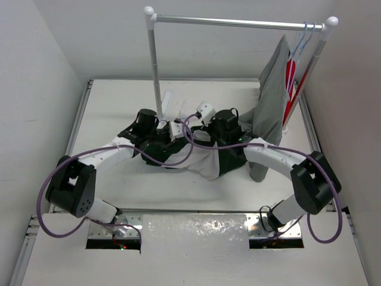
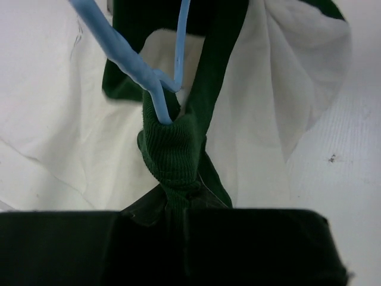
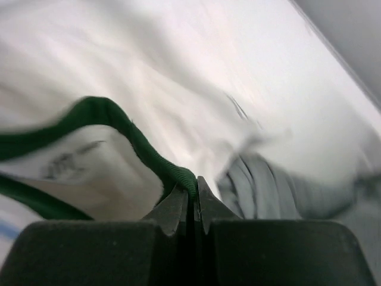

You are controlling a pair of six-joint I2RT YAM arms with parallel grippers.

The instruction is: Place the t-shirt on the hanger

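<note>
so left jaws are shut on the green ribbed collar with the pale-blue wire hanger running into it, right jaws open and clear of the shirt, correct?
No: the right jaws are shut, pinching the green-and-off-white raglan t-shirt by its green ribbed collar, per the right wrist view. Left jaws and pale-blue wire hanger are as you said.

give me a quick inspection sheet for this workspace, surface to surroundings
surface: white table, partly covered by cloth
job's things: t-shirt bunched between the arms; hanger wire threaded into its green collar
clutter: grey garment and red garment hang at the rail's right end
end effectors: left end effector shut on the collar; right end effector shut on the collar edge
cables: purple cables loop along both arms, one crossing between the wrists
surroundings: rail on white posts; plain walls
</note>
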